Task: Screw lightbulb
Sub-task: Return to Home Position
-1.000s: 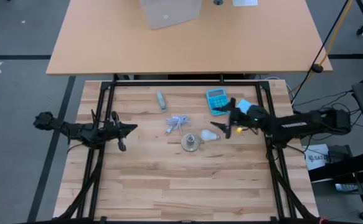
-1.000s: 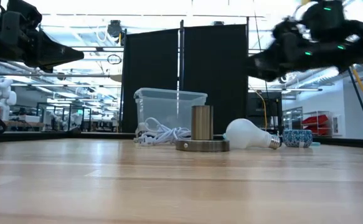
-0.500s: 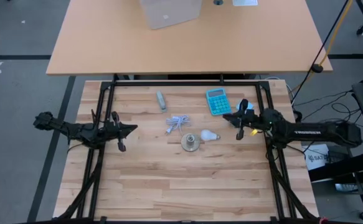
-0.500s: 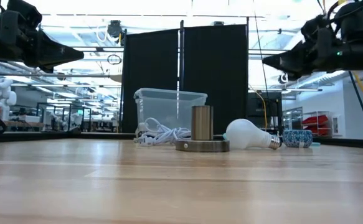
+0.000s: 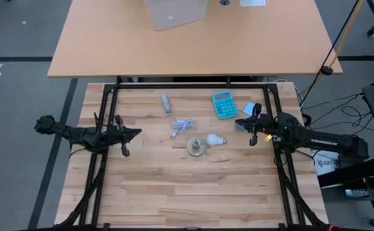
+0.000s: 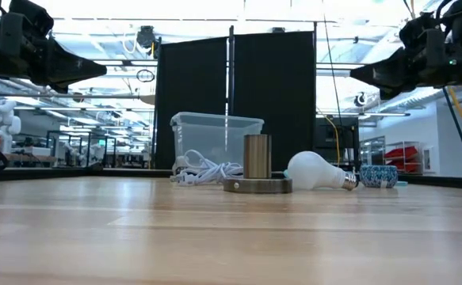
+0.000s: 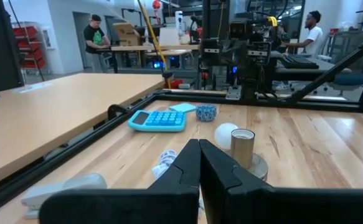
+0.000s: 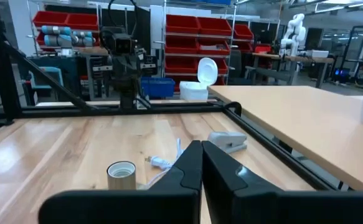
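With the lightbulb (image 5: 217, 139) lying loose just right of the socket (image 5: 197, 147) at frame centre, the left gripper (image 5: 137, 133) mid-left and the right gripper (image 5: 239, 122) mid-right hang clear, fingers together, seemingly parked.

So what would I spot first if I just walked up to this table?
Probably the white lightbulb lying on its side mid-table, beside the round metal socket base, not screwed in. The left gripper and right gripper hang shut and empty at either side. A turquoise calculator lies toward the far edge.
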You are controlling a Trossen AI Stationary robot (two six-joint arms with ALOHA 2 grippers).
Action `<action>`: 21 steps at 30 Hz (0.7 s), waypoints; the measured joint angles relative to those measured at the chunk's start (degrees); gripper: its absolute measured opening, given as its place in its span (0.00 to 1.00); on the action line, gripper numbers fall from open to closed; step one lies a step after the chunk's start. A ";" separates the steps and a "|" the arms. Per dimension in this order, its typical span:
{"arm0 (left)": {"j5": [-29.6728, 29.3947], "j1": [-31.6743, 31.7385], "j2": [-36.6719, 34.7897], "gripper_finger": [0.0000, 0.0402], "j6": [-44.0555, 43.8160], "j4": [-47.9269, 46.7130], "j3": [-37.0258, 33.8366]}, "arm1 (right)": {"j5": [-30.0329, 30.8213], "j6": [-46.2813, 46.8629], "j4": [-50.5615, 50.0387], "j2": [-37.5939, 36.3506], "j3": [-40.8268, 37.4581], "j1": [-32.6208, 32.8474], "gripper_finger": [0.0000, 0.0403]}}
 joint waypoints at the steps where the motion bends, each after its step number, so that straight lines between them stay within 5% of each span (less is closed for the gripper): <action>1: 0.00 0.00 0.00 0.00 0.00 0.00 0.00 | 0.00 0.05 -1.19 -1.20 0.00 0.00 0.00; 21: 0.00 0.00 0.04 0.00 0.42 0.00 0.00 | -1.21 -1.98 -12.74 -17.38 -1.68 0.31 0.00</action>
